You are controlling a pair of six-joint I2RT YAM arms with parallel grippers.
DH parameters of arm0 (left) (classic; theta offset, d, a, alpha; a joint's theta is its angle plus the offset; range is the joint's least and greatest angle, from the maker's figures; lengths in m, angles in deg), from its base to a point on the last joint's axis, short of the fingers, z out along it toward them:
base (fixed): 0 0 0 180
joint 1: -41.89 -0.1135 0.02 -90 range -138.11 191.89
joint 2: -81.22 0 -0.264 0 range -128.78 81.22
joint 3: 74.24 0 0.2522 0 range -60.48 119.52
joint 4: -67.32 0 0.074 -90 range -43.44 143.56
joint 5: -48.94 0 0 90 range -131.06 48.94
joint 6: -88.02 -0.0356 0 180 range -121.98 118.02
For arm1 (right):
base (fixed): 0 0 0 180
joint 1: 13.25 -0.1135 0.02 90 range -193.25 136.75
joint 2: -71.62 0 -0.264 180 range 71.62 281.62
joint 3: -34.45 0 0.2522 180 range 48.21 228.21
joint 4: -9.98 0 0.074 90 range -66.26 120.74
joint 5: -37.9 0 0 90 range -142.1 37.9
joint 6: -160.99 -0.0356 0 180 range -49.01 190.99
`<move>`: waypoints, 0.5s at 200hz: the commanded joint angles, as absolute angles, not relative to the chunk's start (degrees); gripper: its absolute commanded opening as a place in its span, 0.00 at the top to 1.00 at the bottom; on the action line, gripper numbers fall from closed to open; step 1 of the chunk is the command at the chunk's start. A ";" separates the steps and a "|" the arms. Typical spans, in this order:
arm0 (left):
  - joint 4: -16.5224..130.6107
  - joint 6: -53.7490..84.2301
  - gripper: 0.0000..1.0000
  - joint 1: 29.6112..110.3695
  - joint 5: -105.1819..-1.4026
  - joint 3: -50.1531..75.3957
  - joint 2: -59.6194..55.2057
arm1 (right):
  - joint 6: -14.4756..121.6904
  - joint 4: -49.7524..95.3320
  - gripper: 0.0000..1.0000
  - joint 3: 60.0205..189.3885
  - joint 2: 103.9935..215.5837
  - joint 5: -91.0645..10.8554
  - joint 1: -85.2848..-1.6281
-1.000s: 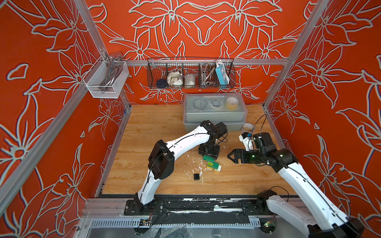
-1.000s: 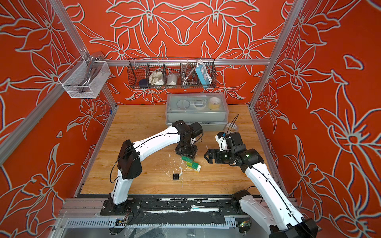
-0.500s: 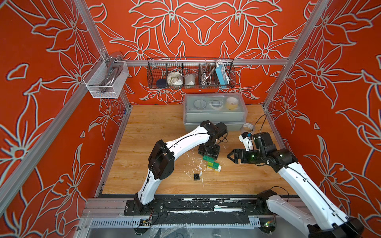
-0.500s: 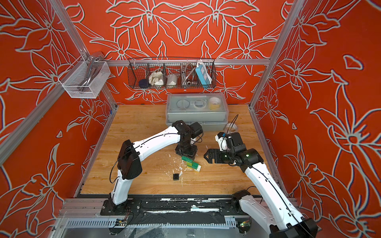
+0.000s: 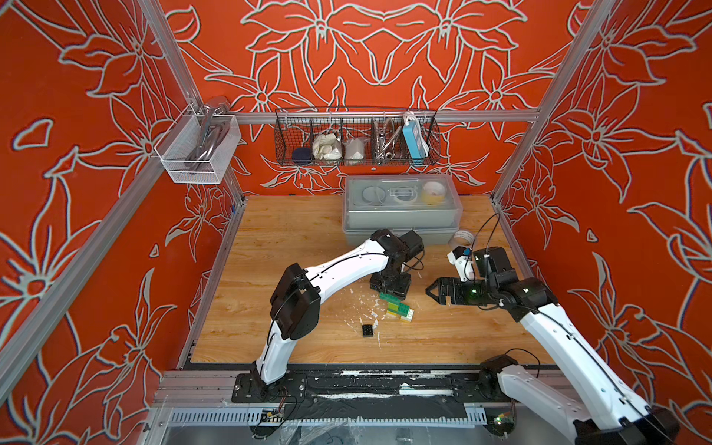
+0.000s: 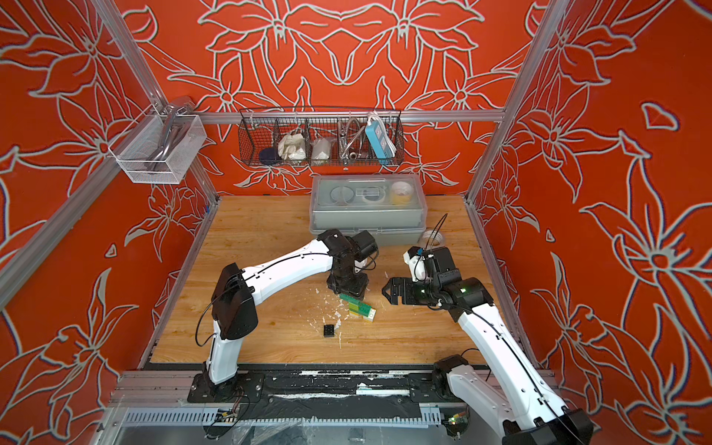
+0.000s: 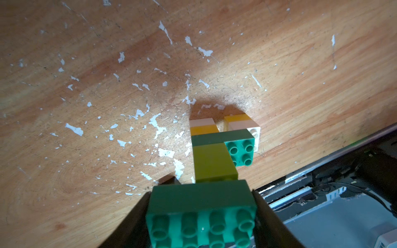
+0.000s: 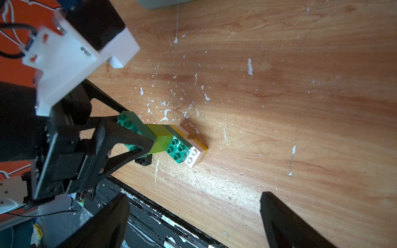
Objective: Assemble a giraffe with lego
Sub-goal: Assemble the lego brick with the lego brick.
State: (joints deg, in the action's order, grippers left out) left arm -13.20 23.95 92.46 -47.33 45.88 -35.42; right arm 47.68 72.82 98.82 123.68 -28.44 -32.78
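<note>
The giraffe stands upright on the wooden table in both top views, also giraffe. The left wrist view shows white and yellow legs, a dark green body and a lime neck. My left gripper points down and is shut on the dark green head brick. A loose black brick lies on the table just in front of it. My right gripper hovers open to the right of the giraffe, with nothing between its fingers.
A grey lidded box stands behind the left wrist, with a tape roll at its right. A wire basket hangs on the back wall. White flecks are scattered round the bricks. The black front rail runs along the near table edge.
</note>
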 commanded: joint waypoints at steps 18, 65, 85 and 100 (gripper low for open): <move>-12.27 23.40 0.50 93.14 -43.86 42.36 -39.73 | 47.77 72.53 0.00 98.20 122.87 -27.40 -32.24; -16.42 24.11 0.51 93.13 -42.46 44.80 -41.75 | 47.88 72.62 0.00 98.47 123.04 -27.43 -32.15; -16.31 24.28 0.52 93.13 -42.35 44.20 -41.15 | 47.88 72.69 0.00 98.41 122.97 -27.43 -32.07; -16.54 24.47 0.52 93.00 -42.21 44.19 -41.08 | 47.88 72.65 0.00 98.25 122.95 -27.27 -32.06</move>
State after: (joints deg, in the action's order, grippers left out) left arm -14.12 23.98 92.96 -45.60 47.24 -36.23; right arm 47.66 72.80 98.82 123.63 -27.94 -32.59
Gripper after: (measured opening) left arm 0.623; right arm 0.995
